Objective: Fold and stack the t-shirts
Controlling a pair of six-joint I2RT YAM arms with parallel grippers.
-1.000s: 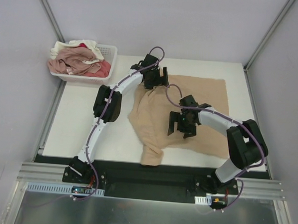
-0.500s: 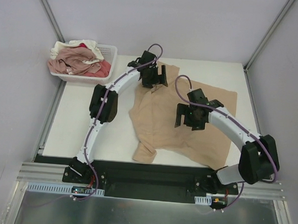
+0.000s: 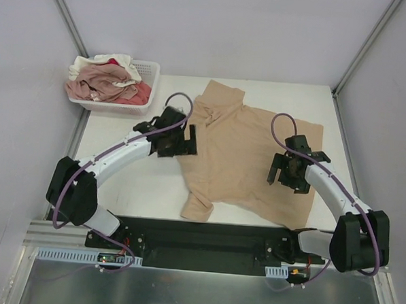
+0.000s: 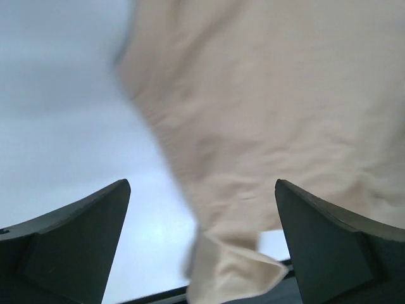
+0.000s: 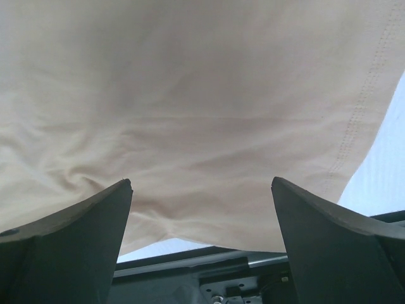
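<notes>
Far to the left of the left gripper (image 3: 188, 141), at the back corner of the table (image 3: 120, 178), stands a white basket (image 3: 151, 70). A pink shirt (image 3: 97, 85), a cream shirt (image 3: 92, 64) and a red shirt (image 3: 139, 94) lie in it in a loose heap.

The left gripper hangs over the left edge of the tan t-shirt (image 3: 244, 154), which lies spread flat on the table between the two arms. In the left wrist view its two fingers (image 4: 76, 240) stand wide apart and nothing is between them. Under this gripper the edge of the cloth runs diagonally, with bare table on its left side and the tan cloth on its right. A crumpled sleeve (image 4: 228, 272) lies just ahead of the fingertips, near the front edge of the table.

The right gripper (image 3: 289, 177) is over the right part of the same t-shirt, well apart from the left gripper. Its fingers (image 5: 335, 240) are also spread wide and hold nothing. The cloth fills almost all the space below it, and the stitched hem (image 5: 364, 107) passes on its right side. Neither gripper touches the cloth.
</notes>
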